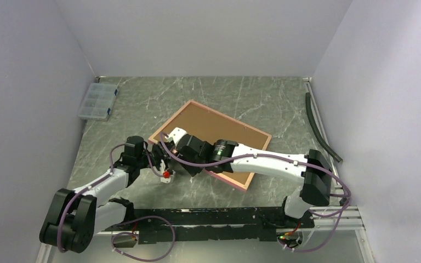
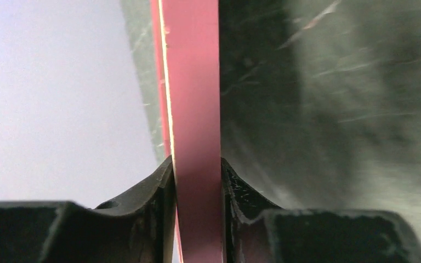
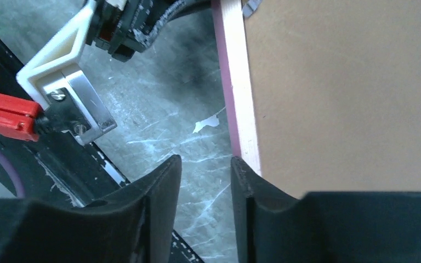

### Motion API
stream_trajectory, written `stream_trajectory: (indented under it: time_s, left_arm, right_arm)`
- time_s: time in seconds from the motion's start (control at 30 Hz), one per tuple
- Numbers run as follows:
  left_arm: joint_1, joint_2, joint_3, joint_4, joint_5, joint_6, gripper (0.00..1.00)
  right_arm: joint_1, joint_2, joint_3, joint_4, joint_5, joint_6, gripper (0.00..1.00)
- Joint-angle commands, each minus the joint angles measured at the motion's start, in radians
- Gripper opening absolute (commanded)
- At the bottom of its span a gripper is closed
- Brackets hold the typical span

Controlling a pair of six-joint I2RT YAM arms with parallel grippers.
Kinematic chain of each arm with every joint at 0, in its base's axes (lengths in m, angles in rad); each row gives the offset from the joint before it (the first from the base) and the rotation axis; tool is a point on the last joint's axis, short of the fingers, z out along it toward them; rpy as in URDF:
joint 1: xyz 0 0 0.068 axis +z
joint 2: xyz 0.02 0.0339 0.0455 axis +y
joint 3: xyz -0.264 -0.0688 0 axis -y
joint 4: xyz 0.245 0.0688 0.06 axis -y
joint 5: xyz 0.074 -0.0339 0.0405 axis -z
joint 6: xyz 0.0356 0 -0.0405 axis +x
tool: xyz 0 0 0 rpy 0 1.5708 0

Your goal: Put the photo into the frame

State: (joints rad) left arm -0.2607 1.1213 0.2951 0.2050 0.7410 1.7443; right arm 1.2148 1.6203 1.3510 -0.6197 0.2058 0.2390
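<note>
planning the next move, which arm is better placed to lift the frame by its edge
Left, most likely. The left gripper is shut on a rail of the frame, so it could lift at once. The right gripper is open beside the frame, holding nothing.

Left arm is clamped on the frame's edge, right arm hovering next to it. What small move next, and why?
Probably slide the right gripper sideways onto the rail of the frame. Its jaws are open over the table, just beside that rail, while the left gripper is shut on the pink edge. The backing board sits in the frame, and no photo is in view.
</note>
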Motion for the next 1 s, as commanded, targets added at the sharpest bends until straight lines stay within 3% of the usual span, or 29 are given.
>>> stream_trajectory:
  time_s: [0.0,0.17,0.33,0.6,0.77,0.97]
  left_arm:
    - [-0.008,-0.068,0.056,0.077,-0.005,-0.064,0.28]
    - [-0.011,-0.148,0.105,-0.076,0.015,-0.110,0.30]
    - [-0.011,-0.182,0.170,-0.225,0.021,-0.144,0.31]
    - [-0.012,-0.197,0.228,-0.325,0.009,-0.172,0.32]
    - [-0.011,-0.206,0.251,-0.355,0.016,-0.186,0.32]
    - [-0.011,-0.220,0.260,-0.378,0.014,-0.189,0.31]
  right_arm:
    - [-0.005,-0.073,-0.012,-0.025,0.057,-0.005,0.52]
    - [0.007,-0.135,-0.073,-0.032,0.113,-0.089,0.77]
    - [0.088,-0.180,-0.149,0.014,0.272,-0.270,0.85]
    - [0.141,-0.040,-0.112,-0.001,0.448,-0.386,0.87]
    - [0.136,0.039,-0.151,0.142,0.595,-0.479,0.86]
    - [0.115,0.048,-0.189,0.297,0.692,-0.551,0.77]
